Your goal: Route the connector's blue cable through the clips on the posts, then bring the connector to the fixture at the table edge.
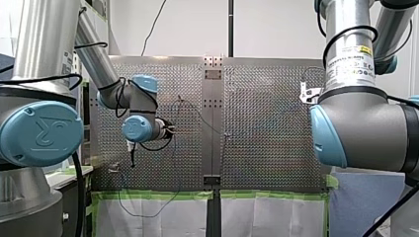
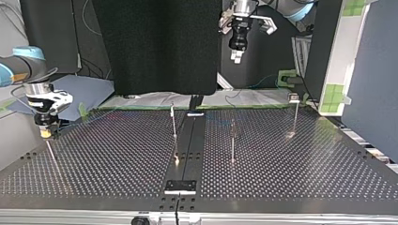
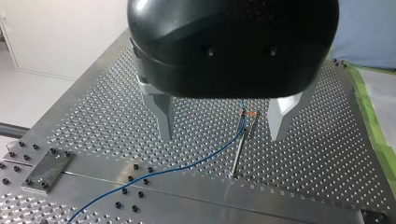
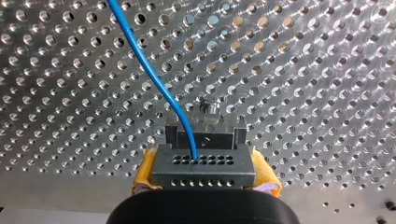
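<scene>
My right gripper (image 4: 204,184) is shut on a grey connector (image 4: 203,167), its yellow pads (image 4: 145,171) pressing on both sides. The blue cable (image 4: 152,74) leaves the connector's face and runs away over the perforated table (image 4: 303,93). A small metal fixture (image 4: 205,133) sits just ahead of the connector. At the top view's left, my right gripper (image 2: 45,131) is low over the table edge. My left gripper (image 3: 222,125) hangs open high above a thin post (image 3: 239,149). The blue cable (image 3: 187,165) passes the clip (image 3: 247,113) on that post. In the top view my left gripper (image 2: 236,55) is well above the table.
Three thin posts (image 2: 173,123) (image 2: 232,143) (image 2: 295,115) stand on the table, astride a dark central rail (image 2: 191,140). A black plate (image 2: 180,186) lies at the near edge. Green tape (image 1: 158,195) lines the table's border. A bolted plate (image 3: 44,168) lies beside the cable.
</scene>
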`<state>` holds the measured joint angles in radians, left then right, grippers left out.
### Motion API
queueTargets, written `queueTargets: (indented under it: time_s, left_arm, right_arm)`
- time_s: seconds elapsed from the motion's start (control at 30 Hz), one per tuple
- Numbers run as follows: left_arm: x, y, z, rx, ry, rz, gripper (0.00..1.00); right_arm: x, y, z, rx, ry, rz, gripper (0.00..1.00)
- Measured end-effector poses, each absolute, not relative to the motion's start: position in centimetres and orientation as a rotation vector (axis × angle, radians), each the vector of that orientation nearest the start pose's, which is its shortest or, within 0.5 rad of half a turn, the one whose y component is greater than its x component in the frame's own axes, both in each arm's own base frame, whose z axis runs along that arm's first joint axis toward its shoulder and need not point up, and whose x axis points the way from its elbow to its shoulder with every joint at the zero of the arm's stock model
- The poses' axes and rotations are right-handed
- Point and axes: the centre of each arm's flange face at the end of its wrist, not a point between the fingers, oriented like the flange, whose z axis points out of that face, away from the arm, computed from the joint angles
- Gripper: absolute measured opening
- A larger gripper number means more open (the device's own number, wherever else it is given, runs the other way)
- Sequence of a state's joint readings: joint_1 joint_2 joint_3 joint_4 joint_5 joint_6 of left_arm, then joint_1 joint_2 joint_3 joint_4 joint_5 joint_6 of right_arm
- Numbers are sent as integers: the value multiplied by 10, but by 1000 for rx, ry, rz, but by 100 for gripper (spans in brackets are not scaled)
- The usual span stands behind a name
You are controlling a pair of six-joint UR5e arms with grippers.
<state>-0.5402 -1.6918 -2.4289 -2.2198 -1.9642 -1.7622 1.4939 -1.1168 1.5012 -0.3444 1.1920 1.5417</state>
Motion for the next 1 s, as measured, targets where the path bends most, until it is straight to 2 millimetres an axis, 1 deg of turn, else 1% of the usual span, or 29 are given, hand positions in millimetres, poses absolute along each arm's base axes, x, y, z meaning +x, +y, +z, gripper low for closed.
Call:
queueTargets:
  time_s: [0.43,1.0]
  left_arm:
    - [257,-264,154,-21,1629,-241,100]
    - [257,-264,154,-22,1629,-238,100]
  right_arm:
    - [124,-653,289,1498,-1047,1429,0]
    - [122,-658,293,1496,-1022,1447,0]
